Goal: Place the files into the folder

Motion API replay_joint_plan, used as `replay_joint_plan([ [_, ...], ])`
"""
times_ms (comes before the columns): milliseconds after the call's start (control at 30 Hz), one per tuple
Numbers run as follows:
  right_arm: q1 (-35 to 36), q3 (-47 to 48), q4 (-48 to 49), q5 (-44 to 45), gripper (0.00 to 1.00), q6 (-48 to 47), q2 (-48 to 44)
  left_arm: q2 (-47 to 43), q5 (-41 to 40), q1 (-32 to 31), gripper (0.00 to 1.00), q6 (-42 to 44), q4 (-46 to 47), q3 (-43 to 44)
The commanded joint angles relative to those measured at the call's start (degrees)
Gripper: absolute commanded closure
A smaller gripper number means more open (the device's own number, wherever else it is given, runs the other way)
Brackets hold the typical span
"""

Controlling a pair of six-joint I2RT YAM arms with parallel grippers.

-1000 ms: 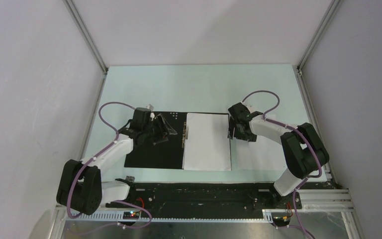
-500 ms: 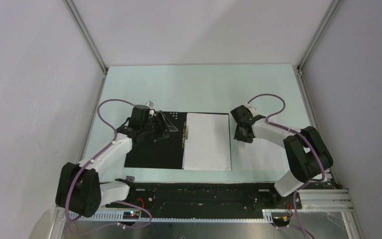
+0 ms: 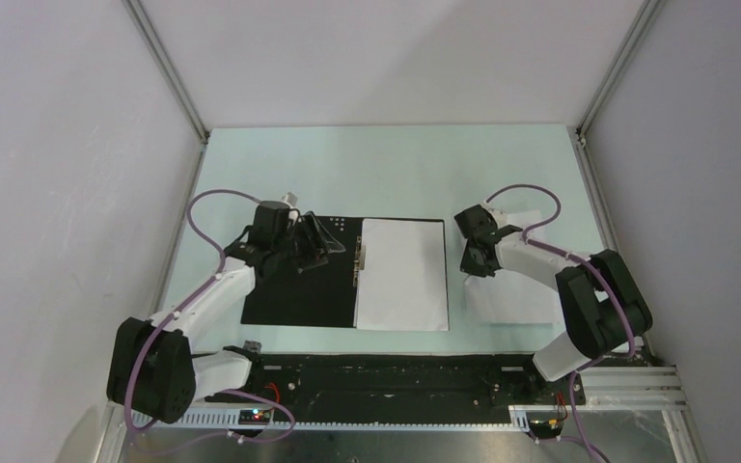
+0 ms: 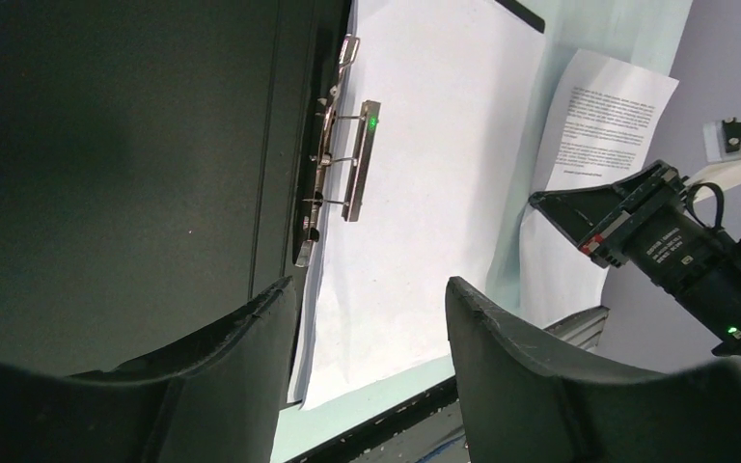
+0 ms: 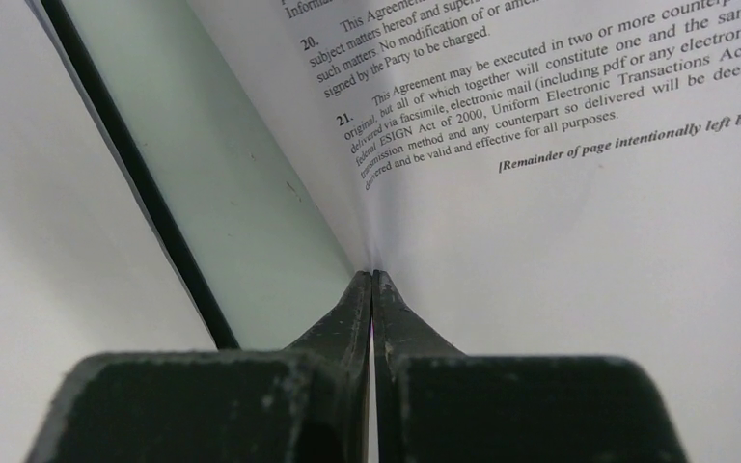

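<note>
Printed white paper sheet (image 5: pixel 560 241), three o'clock of the black folder (image 3: pixel 299 289), is pinched by the fully closed right gripper (image 5: pixel 373 278); carry-over is judged due.

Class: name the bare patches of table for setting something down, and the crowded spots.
Widest: the table strip between folder and back wall. Narrow strips lie left of the folder and along its near edge. Crowded: the middle, left gripper over the folder, right gripper pinching the printed sheet.

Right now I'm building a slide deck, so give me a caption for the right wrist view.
Right hand closed on the edge of the printed sheet, text facing the camera.
</note>
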Motion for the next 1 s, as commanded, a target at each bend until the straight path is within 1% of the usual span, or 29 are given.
replay_joint_plan([
  [0, -0.69, -1.09, -3.81, -0.18, 1.0, -0.49, -4.29, -1.73, 1.68, -0.6, 0.36, 1.11, 0.19, 2.63],
  [167, -0.64, 2.0, -8.31, -0.2, 1.0, -0.79, -10.9, -1.1, 1.98, -1.51, 0.36, 1.63, 0.1, 3.26],
  [300, 1.97, 4.92, -10.16, -2.27, 1.0, 1.08, -16.01, -0.57, 2.58, -3.56, 0.34, 1.77, 0.17, 4.81],
  [400, 5.79, 6.67, -9.69, -4.55, 1.0, 2.25, -18.67, 0.39, 3.7, -5.97, 0.29, 1.09, 0.29, 7.04],
  [500, 9.84, 10.24, -10.8, -4.95, 1.0, 2.08, -19.21, 1.33, 5.97, -7.29, 0.27, 0.68, 0.91, 9.93],
  [567, 12.49, 12.13, -11.08, -6.03, 1.0, 1.77, -19.54, 1.83, 7.9, -8.31, 0.26, 0.99, 1.51, 13.88],
  [633, 15.9, 14.57, -12.34, -5.77, 1.0, 2.2, -18.5, 1.63, 8.17, -10.38, 0.24, 2.31, 1.82, 16.97],
  [767, 20.93, 18.21, -12.09, -5.33, 1.0, 3.41, -16.92, 2.88, 5.8, -12.91, 0.22, 4.22, 2.04, 20.97],
  [967, 25.29, 23.12, -13.6, -3.13, 1.0, 5.18, -13.88, 4.68, 1.89, -16.52, 0.23, 4.67, 5.47, 21.84],
])
